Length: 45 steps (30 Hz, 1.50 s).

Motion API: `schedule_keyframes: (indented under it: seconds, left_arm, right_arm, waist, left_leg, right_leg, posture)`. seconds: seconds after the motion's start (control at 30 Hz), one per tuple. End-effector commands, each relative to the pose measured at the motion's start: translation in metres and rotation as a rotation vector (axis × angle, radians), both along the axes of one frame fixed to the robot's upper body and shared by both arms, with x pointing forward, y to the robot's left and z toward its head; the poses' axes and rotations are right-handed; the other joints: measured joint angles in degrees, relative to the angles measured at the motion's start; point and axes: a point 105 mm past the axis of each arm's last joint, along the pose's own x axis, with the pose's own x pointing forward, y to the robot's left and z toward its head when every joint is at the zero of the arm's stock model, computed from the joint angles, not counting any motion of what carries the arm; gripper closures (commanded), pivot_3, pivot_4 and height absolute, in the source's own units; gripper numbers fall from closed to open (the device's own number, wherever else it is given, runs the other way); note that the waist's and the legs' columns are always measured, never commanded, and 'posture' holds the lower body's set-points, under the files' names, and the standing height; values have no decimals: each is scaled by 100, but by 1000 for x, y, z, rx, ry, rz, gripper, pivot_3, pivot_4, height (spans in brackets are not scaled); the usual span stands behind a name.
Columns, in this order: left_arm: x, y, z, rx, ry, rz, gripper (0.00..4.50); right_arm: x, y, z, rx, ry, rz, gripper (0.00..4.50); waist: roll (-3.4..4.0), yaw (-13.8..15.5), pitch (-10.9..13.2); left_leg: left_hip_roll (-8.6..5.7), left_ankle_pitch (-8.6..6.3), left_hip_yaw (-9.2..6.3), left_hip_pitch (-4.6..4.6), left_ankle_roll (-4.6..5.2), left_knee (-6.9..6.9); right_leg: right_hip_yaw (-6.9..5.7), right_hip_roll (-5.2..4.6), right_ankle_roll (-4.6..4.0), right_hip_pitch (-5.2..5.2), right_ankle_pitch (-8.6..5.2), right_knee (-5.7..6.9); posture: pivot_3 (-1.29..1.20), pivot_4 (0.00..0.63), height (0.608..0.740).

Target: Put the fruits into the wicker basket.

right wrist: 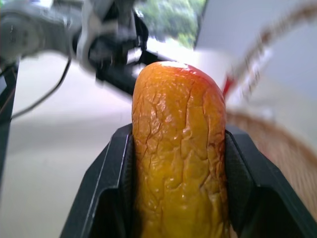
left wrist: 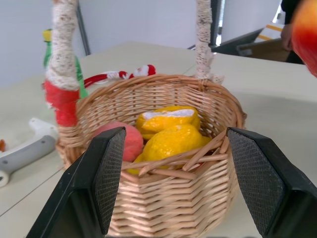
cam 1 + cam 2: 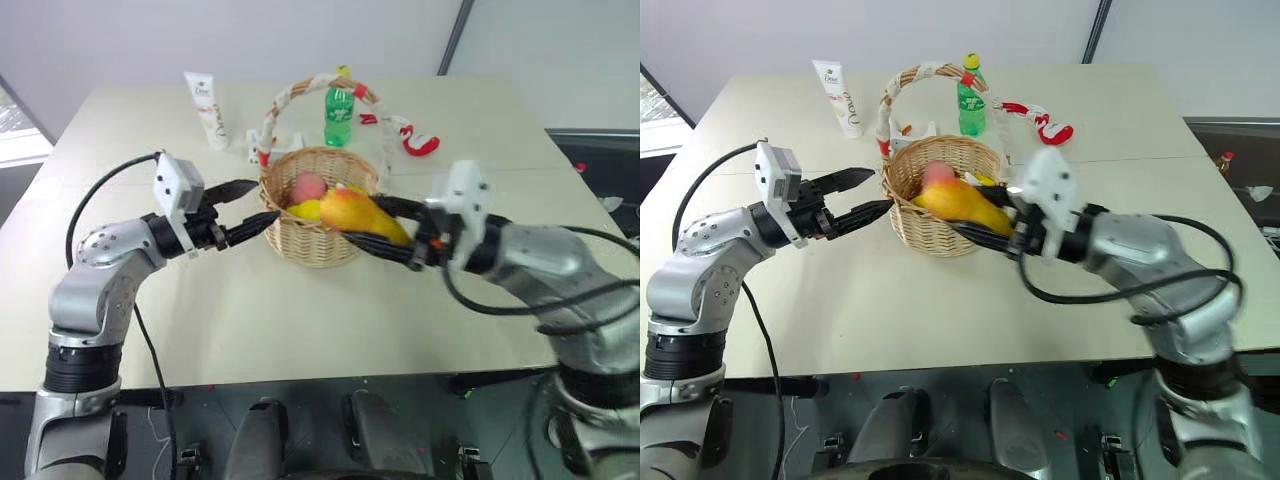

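The right tool [image 3: 385, 228] clamps the mango [image 3: 362, 214] over the wicker basket [image 3: 315, 235], where the peach [image 3: 309, 186] and lemon [image 3: 306, 210] lie. The left tool [image 3: 245, 208] gapes empty beside it. On the tabletop [image 3: 300, 320], a white tube [image 3: 207, 108] reads "Dove".

1. Right gripper [image 3: 985, 225] clamps the mango [image 3: 958, 202], which is held clear of the near rim of the basket [image 3: 935, 228].
2. Peach [image 3: 937, 174] sits inside the basket.
3. Left gripper [image 3: 868, 193], fingers apart, is just beside the basket's wall.

Head pair looking down — wrist views close, sharing wicker basket [image 2: 163, 163]
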Motion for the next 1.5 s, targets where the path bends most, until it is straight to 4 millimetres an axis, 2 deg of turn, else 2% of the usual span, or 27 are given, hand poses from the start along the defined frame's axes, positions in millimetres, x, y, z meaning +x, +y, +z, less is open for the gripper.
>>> schedule_keyframes:
  seconds: [0.03,0.1,0.17,0.27,0.3,0.33,0.4,0.43,0.5,0.6,0.67,0.73,0.87,0.97,1.1,1.23,1.33,1.5]
  left_arm:
    - [-6,4,14,-13,-63,19,1002]
    - [-9,4,14,-18,-63,24,1002]
    - [-11,3,13,-22,-62,32,1002]
    - [-13,1,11,-26,-59,39,1002]
    - [-13,0,10,-26,-58,40,1002]
    - [-13,0,9,-27,-58,42,1002]
    - [-14,-1,8,-30,-56,47,1002]
    - [-14,-1,8,-32,-55,48,1002]
    - [-14,-1,7,-34,-50,50,1002]
    - [-14,1,2,-31,-31,53,1002]
    - [-14,2,1,-33,-23,49,1002]
    - [-13,1,-1,-37,-15,42,1002]
    - [-11,-5,-4,-46,1,12,1002]
    - [-10,-12,-1,-59,-3,-21,1002]
    - [-10,-24,4,-85,-14,-57,1002]
    - [-12,-33,4,-101,-11,-84,1002]
    - [-15,-38,2,-102,-13,-85,1002]
    - [-16,-39,0,-111,-10,-79,1002]
  right_arm:
    - [39,7,9,28,1,-185,2794]
    - [65,11,9,39,20,-296,2794]
    - [82,16,6,8,7,-358,2794]
    - [94,21,-1,-25,-2,-377,2794]
    - [94,22,0,-18,-5,-370,1729]
    - [92,23,3,-10,-21,-355,1410]
    - [85,26,9,-7,-71,-314,372]
    - [79,26,12,-9,-106,-288,39]
    - [52,24,19,-10,-183,-167,39]
    - [11,4,16,-17,-175,-23,39]
    - [-3,-16,8,-9,-84,-10,39]
    - [-8,-38,0,2,-18,-59,39]
    - [8,-78,-10,45,39,-276,39]
    - [32,-89,-19,80,55,-420,39]
    - [65,-84,-26,198,82,-517,39]
    - [80,-67,-32,332,138,-472,39]
    - [88,-68,-37,392,175,-492,922]
    - [83,-67,-37,407,174,-459,3505]
  waist:
    - [0,13,0]
    - [-1,46,-1]
    - [-1,49,-1]
    - [-2,54,-1]
    - [-1,52,-1]
    - [-1,47,-1]
    - [-1,31,-1]
    - [-1,24,0]
    - [-1,15,-1]
    - [-2,55,-1]
    - [-3,52,0]
    - [-3,54,0]
    - [-3,2,0]
    - [-3,-14,0]
    - [-3,-13,0]
    - [-2,6,0]
    - [-2,21,1]
    - [-2,27,0]
  left_leg:
    - [0,1,-1,-2,-2,0]
    - [-2,3,-4,-10,-6,-4]
    - [-10,3,1,-12,-6,-7]
    - [-18,2,6,-14,-5,-7]
    - [-18,2,5,-14,-5,-7]
    - [-18,2,5,-14,-5,-8]
    - [-17,2,5,-14,-4,-8]
    - [-16,2,5,-14,-4,-8]
    - [-14,2,4,-14,-4,-8]
    - [-14,-1,-3,-15,-1,-14]
    - [-14,-2,1,-15,2,-14]
    - [-14,-2,1,-13,2,-11]
    - [-14,-2,7,-1,2,-11]
    - [-12,-2,12,6,2,-11]
    - [-9,-2,13,4,1,-11]
    - [-11,-1,11,-1,0,-14]
    - [-10,-1,7,-6,0,-13]
    - [-13,-1,7,-7,0,-14]
  right_leg:
    - [-1,-1,-1,-1,0,1]
    - [-11,-24,-1,-8,0,1]
    - [-10,-41,0,-11,0,-1]
    - [-10,-52,1,-12,1,-6]
    - [-10,-52,1,-12,1,-6]
    - [-10,-52,1,-12,1,-5]
    - [-10,-50,1,-13,1,-5]
    - [-10,-49,1,-13,1,-5]
    - [-11,-47,1,-13,1,-4]
    - [-14,-47,1,-10,1,-7]
    - [-13,-50,2,-9,1,-11]
    - [-13,-50,2,-5,1,-10]
    - [-10,-41,2,6,1,-10]
    - [-7,-25,1,6,0,-9]
    - [-5,-17,0,0,0,-5]
    - [-6,-24,0,-3,0,-4]
    - [-6,-34,1,-4,0,-7]
    - [-7,-41,1,-3,1,-8]
  posture:
    - [0,150,740]
    - [0,150,740]
    - [0,150,740]
    - [0,150,740]
    - [0,150,740]
    - [0,150,740]
    - [0,150,740]
    - [0,150,740]
    - [0,150,740]
    - [0,150,740]
    - [0,150,740]
    - [0,150,740]
    - [0,150,740]
    - [0,150,740]
    - [0,150,740]
    - [0,150,740]
    - [0,150,740]
    - [0,150,740]
